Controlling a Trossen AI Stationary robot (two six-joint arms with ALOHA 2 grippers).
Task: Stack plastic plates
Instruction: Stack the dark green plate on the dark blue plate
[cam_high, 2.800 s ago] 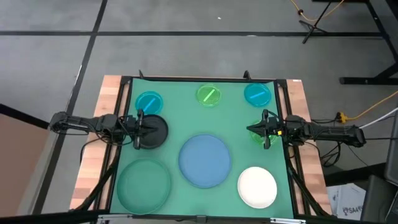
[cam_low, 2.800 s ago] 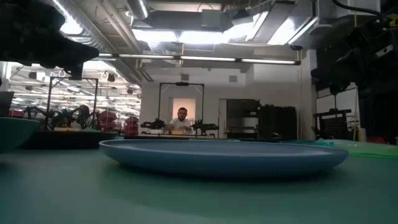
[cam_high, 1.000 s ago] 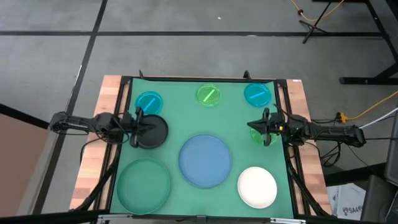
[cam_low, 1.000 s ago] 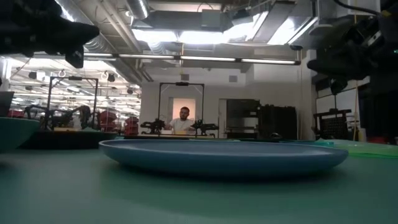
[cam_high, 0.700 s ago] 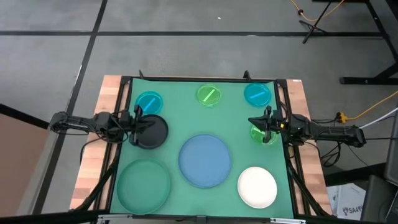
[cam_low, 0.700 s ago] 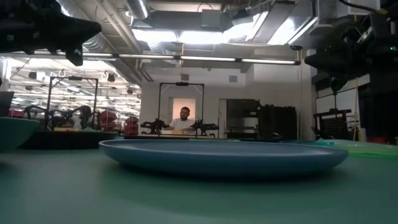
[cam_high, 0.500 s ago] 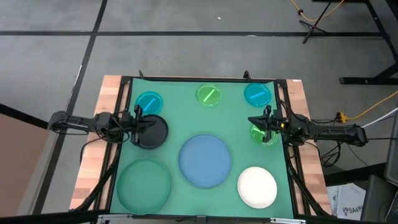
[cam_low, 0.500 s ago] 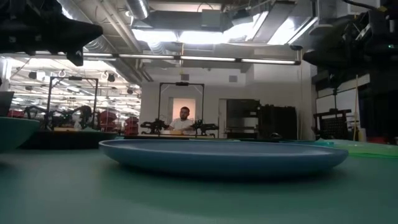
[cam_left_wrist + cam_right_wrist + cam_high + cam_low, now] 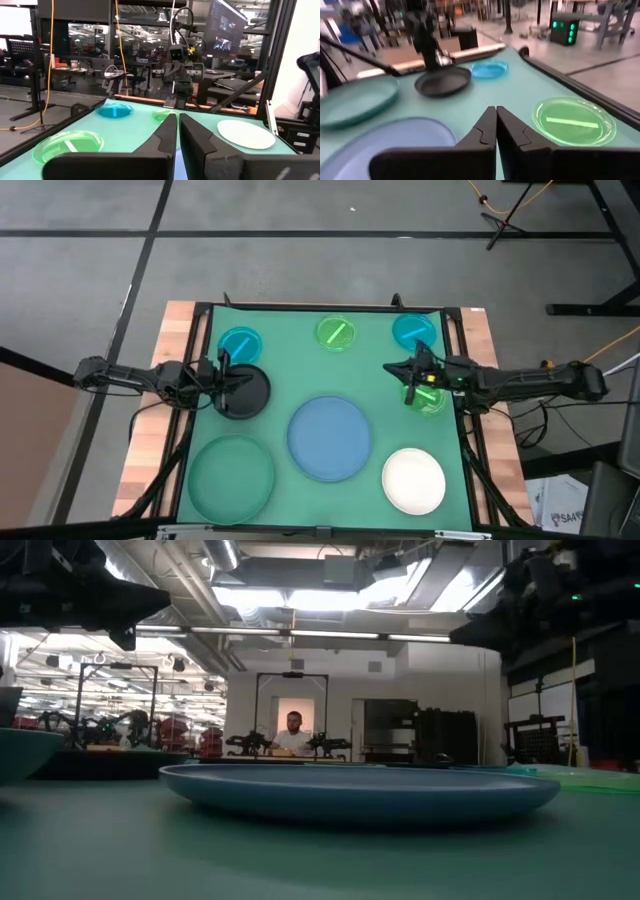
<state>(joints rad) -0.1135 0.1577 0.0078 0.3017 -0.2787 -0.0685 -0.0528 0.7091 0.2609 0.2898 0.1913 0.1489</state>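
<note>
Plates spread around blue plate (image 9: 329, 437); left gripper (image 9: 232, 379) fingers together above black plate (image 9: 243, 392); right gripper (image 9: 393, 369) fingers together right of blue plate, beside lime plate (image 9: 426, 397).

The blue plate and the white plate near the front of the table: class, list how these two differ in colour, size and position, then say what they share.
Colour: the blue plate is mid-blue; the white plate is plain white.
Size: the blue plate is clearly wider than the white plate.
Position: the blue plate lies near the mat's middle; the white plate sits nearer the front corner on the right arm's side.
Shared: both are round, lie flat on the green mat, and carry nothing.
</note>
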